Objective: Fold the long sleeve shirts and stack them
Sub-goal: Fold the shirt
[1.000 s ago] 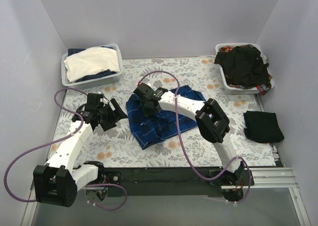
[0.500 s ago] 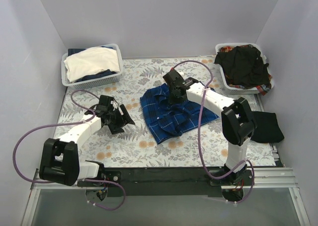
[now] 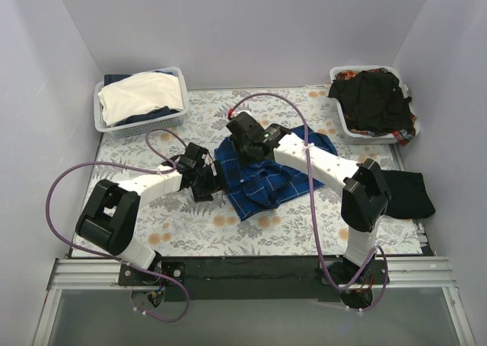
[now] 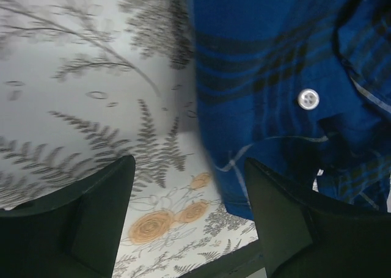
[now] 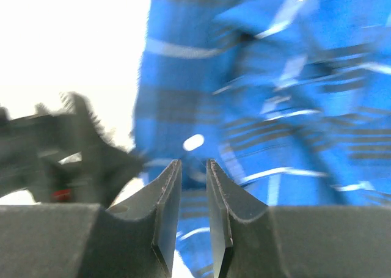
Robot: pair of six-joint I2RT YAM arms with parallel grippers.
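The blue plaid shirt (image 3: 270, 177) lies crumpled on the middle of the floral table cover. My left gripper (image 3: 207, 180) is at its left edge, low over the table. In the left wrist view the gripper (image 4: 189, 217) is open wide, with the plaid shirt (image 4: 275, 64) just inside the right finger (image 4: 287, 223). My right gripper (image 3: 245, 135) hovers over the shirt's upper left part. In the right wrist view the gripper (image 5: 193, 165) has its jaws a narrow gap apart, with nothing held, above the blurred plaid cloth (image 5: 293, 76). A folded black shirt (image 3: 403, 194) lies at the right.
A white lattice basket (image 3: 106, 122) at the back left holds pale and dark cloth. Another basket (image 3: 351, 133) at the back right holds crumpled black clothes. Purple cables loop over both arms. The table's dark front edge (image 3: 251, 266) runs along the near side.
My right gripper dragged the plaid shirt to the right, then moved back left over its upper left part. My left gripper moved right, up to the shirt's left edge.
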